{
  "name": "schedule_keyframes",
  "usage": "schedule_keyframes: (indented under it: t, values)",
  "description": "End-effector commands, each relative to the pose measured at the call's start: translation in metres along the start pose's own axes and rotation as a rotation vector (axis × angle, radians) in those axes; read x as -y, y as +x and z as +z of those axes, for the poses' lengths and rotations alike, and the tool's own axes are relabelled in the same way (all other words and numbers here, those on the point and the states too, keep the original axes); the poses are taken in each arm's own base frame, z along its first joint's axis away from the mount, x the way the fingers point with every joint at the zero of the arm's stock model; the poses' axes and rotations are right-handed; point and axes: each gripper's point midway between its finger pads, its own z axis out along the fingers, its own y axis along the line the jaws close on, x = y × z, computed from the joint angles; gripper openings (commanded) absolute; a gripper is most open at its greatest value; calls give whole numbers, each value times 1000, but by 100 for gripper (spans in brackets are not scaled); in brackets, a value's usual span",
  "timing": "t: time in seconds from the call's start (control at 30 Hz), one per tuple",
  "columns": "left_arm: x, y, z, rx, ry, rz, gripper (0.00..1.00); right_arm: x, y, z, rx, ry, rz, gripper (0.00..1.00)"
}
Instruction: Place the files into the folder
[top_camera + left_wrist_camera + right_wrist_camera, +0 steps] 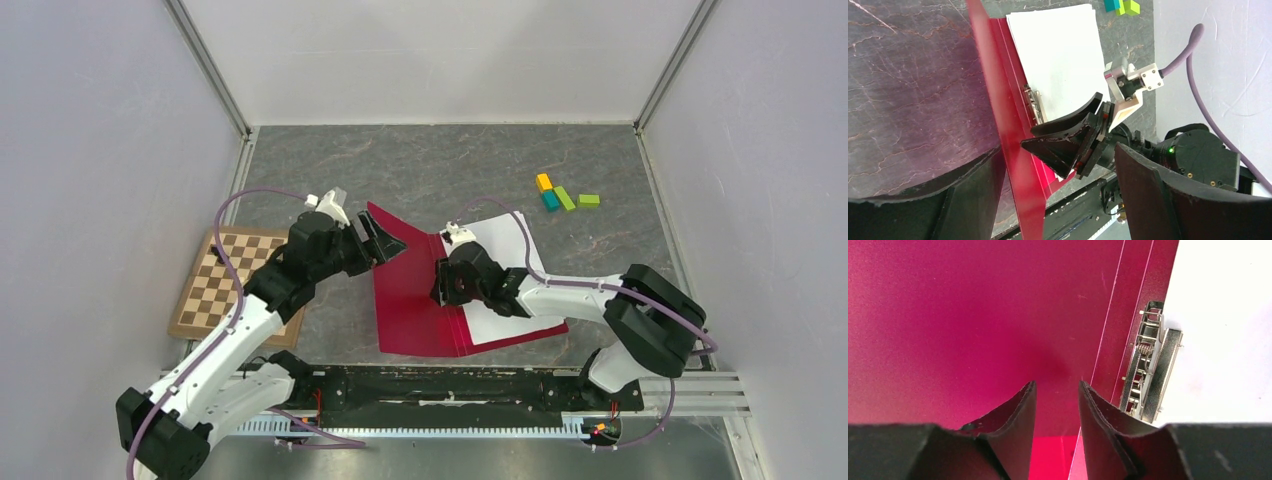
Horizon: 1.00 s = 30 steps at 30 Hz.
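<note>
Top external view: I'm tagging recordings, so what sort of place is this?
Probably a robot test cell: plain white panel walls, a grey marbled tabletop, two white-and-black arms on a metal rail.

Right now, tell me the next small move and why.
Probably draw the right arm back off the folder. The files lie on its right half beside the clip, the cover stands raised between the left jaws, and the right jaws hang over the spine, blocking closing.

Crimson folder [973,315], white files [1058,55], checkered chessboard [215,285], grey-veined table [430,165]
</note>
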Motion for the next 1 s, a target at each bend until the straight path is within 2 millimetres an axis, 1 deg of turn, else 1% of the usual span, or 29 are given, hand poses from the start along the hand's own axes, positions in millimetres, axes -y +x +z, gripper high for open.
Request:
schedule_keyframes:
  t: [0.0, 0.13, 0.23, 0.4, 0.43, 0.57, 0.63, 0.7, 0.83, 0.9, 0.97]
  values:
    - [22, -14, 2, 2, 56, 49, 85, -32, -25, 5, 59, -93, 45, 40]
    - [39, -20, 5, 1, 108, 32, 85, -19, -36, -2, 102, -29, 32, 46]
    - [51, -24, 9, -5, 147, 11, 85, -5, -49, -14, 140, 4, 29, 52]
    - [80, -27, 14, -13, 227, -11, 85, 34, -75, -45, 231, 95, 43, 64]
    - [87, -26, 15, -14, 242, -8, 85, 47, -76, -53, 243, 137, 46, 67]
    - [113, -19, 26, -32, 294, 15, 85, 85, -92, -89, 330, 283, 35, 78]
    - [128, -11, 33, -53, 337, 24, 85, 97, -99, -107, 371, 339, 31, 82]
    - [149, -6, 39, -65, 406, 37, 85, 106, -103, -124, 406, 388, 25, 84]
    - [184, 9, 55, -106, 519, 66, 85, 122, -104, -153, 460, 469, 29, 91]
    - [198, 18, 64, -131, 557, 79, 85, 127, -103, -165, 477, 499, 32, 93]
    - [205, 27, 74, -156, 576, 87, 85, 131, -105, -178, 500, 524, 39, 94]
